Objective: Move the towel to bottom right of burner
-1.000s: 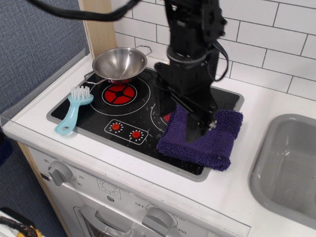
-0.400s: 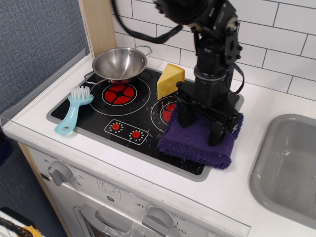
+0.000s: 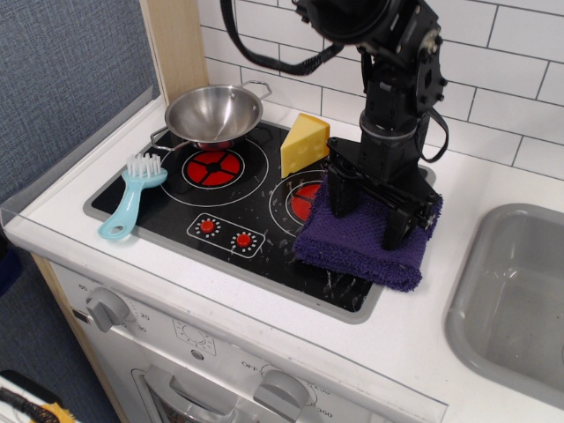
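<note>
Towel (image 3: 366,248) is lying at the burner's (image 3: 238,207) bottom-right corner, directly beneath the gripper (image 3: 370,211), whose spread fingers are pressing into it, grasping nothing.

we read very little here. on the white oven front (image 3: 220,352), low and to the left of the claw (image 3: 370,211), small printed marks ring the grey knobs: beside the left knob (image 3: 107,308) there seems to be a "20" or "25", and near the lower knob (image 3: 282,388) we make out what looks like "off" and "350", though all of it is too small to be sure. no other lettering, brand or label can be read anywhere.
</note>
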`<move>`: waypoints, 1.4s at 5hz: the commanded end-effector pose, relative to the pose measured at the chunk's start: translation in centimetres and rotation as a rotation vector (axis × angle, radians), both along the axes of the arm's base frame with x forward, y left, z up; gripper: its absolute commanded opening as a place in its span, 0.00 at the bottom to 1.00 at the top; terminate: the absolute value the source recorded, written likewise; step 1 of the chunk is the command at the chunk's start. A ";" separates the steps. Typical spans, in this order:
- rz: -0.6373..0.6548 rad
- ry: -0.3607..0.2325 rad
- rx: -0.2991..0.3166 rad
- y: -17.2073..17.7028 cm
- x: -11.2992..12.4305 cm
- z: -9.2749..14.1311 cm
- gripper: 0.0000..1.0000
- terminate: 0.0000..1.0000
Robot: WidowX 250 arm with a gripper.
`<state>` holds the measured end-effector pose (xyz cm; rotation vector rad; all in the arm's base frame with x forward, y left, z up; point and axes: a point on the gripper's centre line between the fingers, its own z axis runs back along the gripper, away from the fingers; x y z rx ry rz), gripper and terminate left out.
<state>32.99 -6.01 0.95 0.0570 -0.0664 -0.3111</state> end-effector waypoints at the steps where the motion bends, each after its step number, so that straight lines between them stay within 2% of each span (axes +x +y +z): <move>1: -0.080 0.126 0.004 1.0 -8.6 0.2 1.00 0.00; 2: -0.090 0.153 -0.006 1.3 -10.5 0.5 1.00 0.00; 3: -0.090 0.152 -0.022 1.4 -10.1 0.1 1.00 0.00; 4: -0.088 0.037 -0.027 0.9 -8.6 2.3 1.00 0.00; 5: -0.018 -0.060 -0.048 1.2 -8.1 5.6 1.00 0.00; 6: 0.021 -0.077 -0.076 1.7 -8.1 6.4 1.00 0.00; 7: 0.032 -0.061 -0.070 1.9 -8.0 6.4 1.00 0.00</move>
